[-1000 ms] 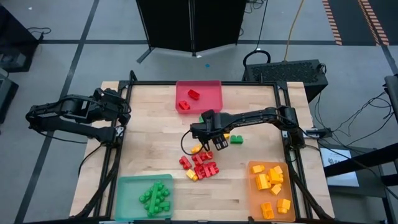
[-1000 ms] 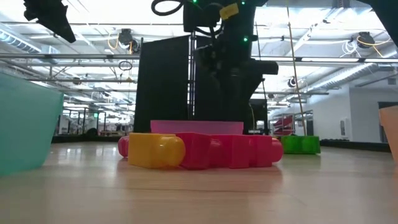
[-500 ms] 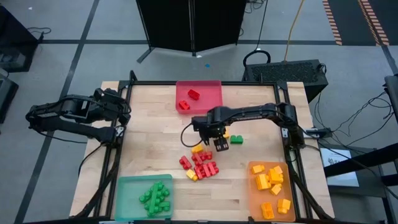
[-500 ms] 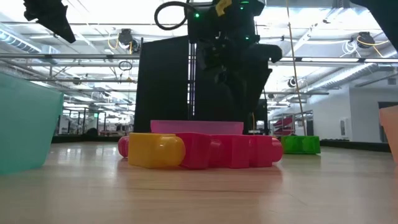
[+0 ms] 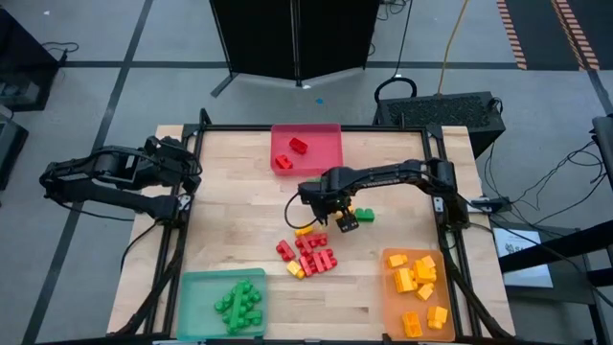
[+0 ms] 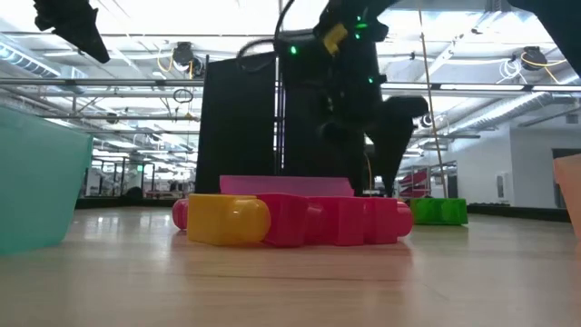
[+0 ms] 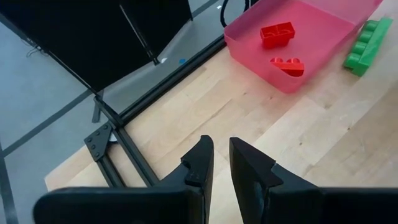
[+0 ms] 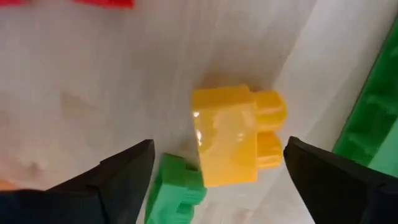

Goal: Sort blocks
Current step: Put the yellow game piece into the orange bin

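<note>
Loose blocks lie mid-table: a cluster of red ones [image 5: 311,253] with a yellow one [image 5: 305,230], resting flat on the wood. A yellow block [image 8: 233,143] and a green block [image 5: 365,215] lie a little to their right. My right gripper [image 5: 345,220] is open over that yellow block, one finger [image 8: 124,180] on each side of it, without touching it. A small green block [image 8: 180,186] lies right beside the yellow one. My left gripper [image 7: 222,163] is slightly open and empty, over the table's far left corner.
A red tray [image 5: 306,147] with two red blocks stands at the far edge. A green tray [image 5: 222,302] with green blocks stands near left, and an orange tray [image 5: 420,305] with yellow-orange blocks near right. Bare wood lies on the table's left half.
My right gripper has gone a little toward the table's right edge and down, from above the red cluster's far side to over the yellow block. It has turned about and tipped on the way. The blocks have stayed where they were.
</note>
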Controlling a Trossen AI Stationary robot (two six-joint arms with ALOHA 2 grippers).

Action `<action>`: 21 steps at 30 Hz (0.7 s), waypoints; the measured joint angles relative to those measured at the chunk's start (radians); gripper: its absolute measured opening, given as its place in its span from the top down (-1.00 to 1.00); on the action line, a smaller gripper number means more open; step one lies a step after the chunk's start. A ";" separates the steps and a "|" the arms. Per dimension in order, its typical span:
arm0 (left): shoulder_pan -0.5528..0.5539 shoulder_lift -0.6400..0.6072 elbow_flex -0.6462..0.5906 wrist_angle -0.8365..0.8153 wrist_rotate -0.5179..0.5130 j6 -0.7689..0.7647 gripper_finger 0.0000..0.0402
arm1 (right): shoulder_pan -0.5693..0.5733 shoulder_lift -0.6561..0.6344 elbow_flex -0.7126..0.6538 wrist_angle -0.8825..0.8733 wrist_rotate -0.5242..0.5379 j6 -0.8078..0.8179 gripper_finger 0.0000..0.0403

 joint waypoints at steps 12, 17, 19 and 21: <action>0.000 0.000 0.000 -0.013 -0.001 -0.001 0.71 | -0.021 -0.004 -0.206 0.257 0.009 0.010 -0.75; 0.000 0.000 0.000 -0.013 -0.002 -0.001 0.71 | -0.020 -0.006 -0.222 0.274 0.004 0.074 -0.44; 0.000 0.000 0.000 -0.013 -0.002 -0.001 0.71 | -0.020 -0.006 -0.222 0.275 0.008 0.089 -0.26; 0.000 0.000 0.000 -0.013 -0.002 -0.001 0.71 | -0.019 -0.006 -0.222 0.274 0.005 0.092 -0.24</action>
